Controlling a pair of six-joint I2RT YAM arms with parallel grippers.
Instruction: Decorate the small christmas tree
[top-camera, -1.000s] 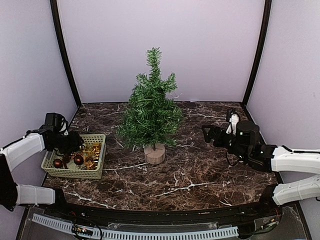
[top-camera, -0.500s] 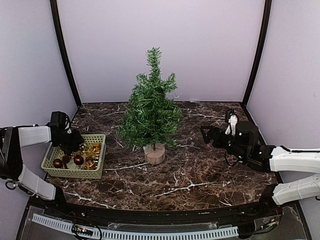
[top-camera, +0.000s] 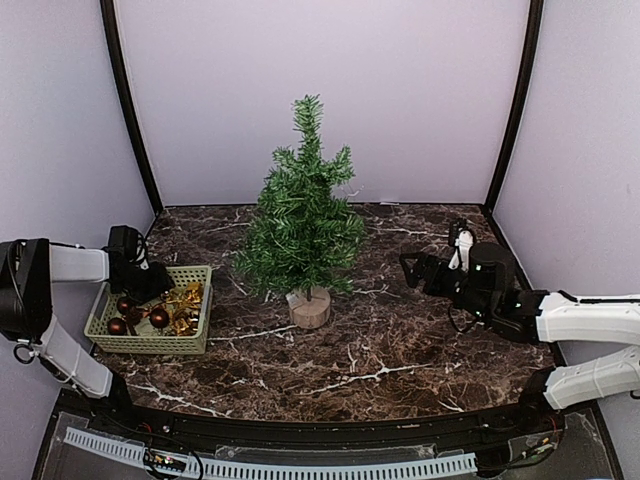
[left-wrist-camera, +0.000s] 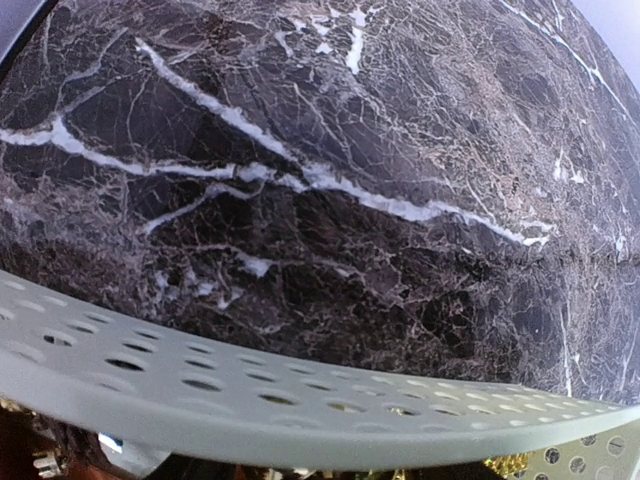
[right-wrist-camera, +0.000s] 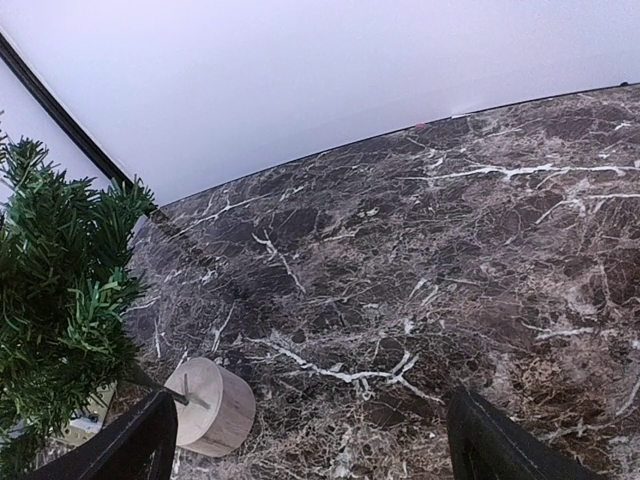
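Observation:
The small christmas tree (top-camera: 300, 225) stands upright mid-table on its round wooden stump (top-camera: 309, 308); the right wrist view shows its branches (right-wrist-camera: 55, 300) and stump (right-wrist-camera: 210, 405) at the left. No ornaments show on it. A pale green perforated basket (top-camera: 203, 305) to its left holds brown baubles (top-camera: 158, 318) and gold trinkets (top-camera: 185, 300). My left gripper (top-camera: 143, 283) dips into the basket's far left corner; its fingers are hidden, and its wrist view shows mostly the table top above the basket wall (left-wrist-camera: 300, 390). My right gripper (top-camera: 410, 270) hovers right of the tree, open and holding nothing (right-wrist-camera: 310, 420).
The dark marble table (top-camera: 380, 340) is enclosed by lilac walls with black corner posts (top-camera: 128, 110) at the back left and back right. A black rail runs along the near edge.
The left arm has swung in, and its gripper has shifted a little right and down into the basket's far corner. The right arm has barely moved.

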